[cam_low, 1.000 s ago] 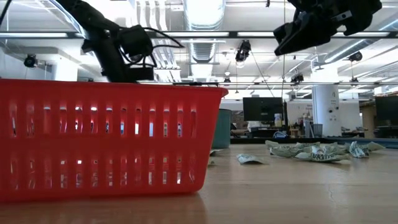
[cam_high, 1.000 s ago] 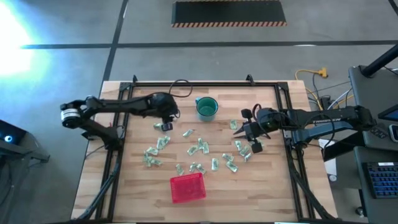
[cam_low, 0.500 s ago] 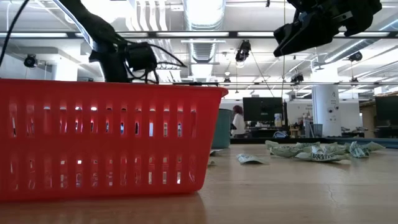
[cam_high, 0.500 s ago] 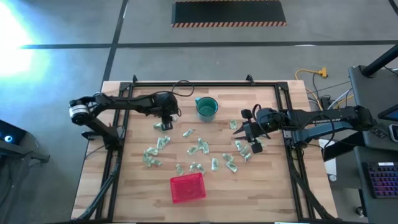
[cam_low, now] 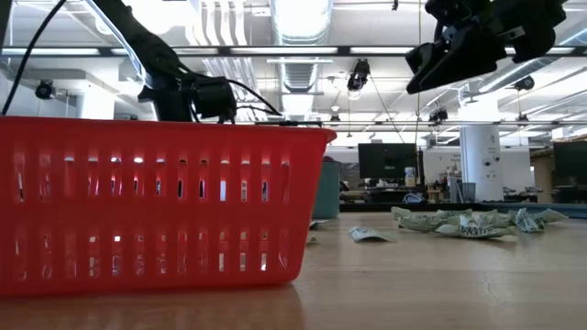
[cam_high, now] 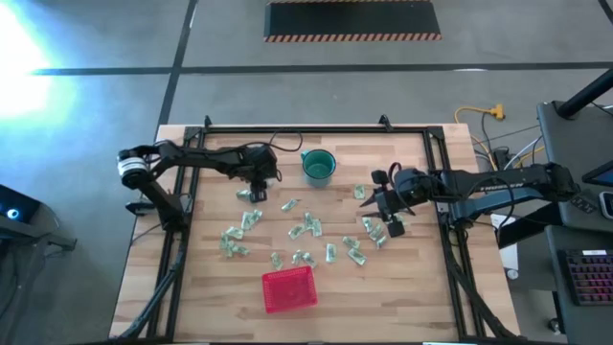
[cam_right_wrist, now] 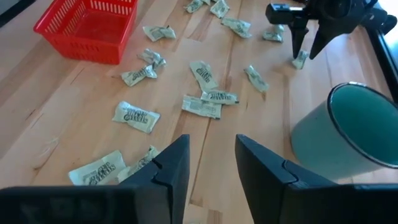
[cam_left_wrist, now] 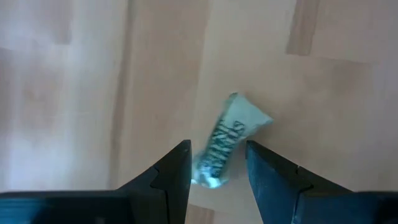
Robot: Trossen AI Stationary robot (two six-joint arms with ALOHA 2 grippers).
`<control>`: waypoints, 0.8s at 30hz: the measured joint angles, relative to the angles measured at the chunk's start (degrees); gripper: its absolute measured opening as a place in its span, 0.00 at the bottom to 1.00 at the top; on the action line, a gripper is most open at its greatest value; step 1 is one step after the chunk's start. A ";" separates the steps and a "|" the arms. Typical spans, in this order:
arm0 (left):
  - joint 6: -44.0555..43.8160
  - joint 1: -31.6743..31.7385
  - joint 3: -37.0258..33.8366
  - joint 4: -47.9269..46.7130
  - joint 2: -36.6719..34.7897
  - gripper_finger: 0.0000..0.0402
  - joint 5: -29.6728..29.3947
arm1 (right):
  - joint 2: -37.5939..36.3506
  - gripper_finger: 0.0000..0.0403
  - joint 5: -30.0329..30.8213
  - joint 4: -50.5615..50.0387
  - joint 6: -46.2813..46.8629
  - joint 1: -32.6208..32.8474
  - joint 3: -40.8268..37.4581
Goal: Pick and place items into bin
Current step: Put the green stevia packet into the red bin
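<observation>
The packets (cam_high: 305, 228) lie scattered across the wooden table (cam_high: 211, 287), between the teal cup (cam_high: 318, 167) and the empty red bin (cam_high: 288, 289) nearer the front edge. We see our left gripper (cam_left_wrist: 216, 163) hanging with fingers parted around one packet (cam_left_wrist: 227, 138), not gripping it. Our right gripper (cam_right_wrist: 211, 160) hovers open and empty above packets at the right.

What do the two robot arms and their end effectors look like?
Both arms are dark, slim and jointed. The left arm has a pale ring at its elbow and a loose black cable looping above the wrist. The right arm bears small pale lettering. Each end effector has two dark, flat, angular fingers.
</observation>
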 joint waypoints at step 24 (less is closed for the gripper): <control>-2.23 0.13 -0.05 -1.97 -0.72 0.00 -0.04 | 0.02 0.23 0.02 0.23 2.63 0.00 -0.67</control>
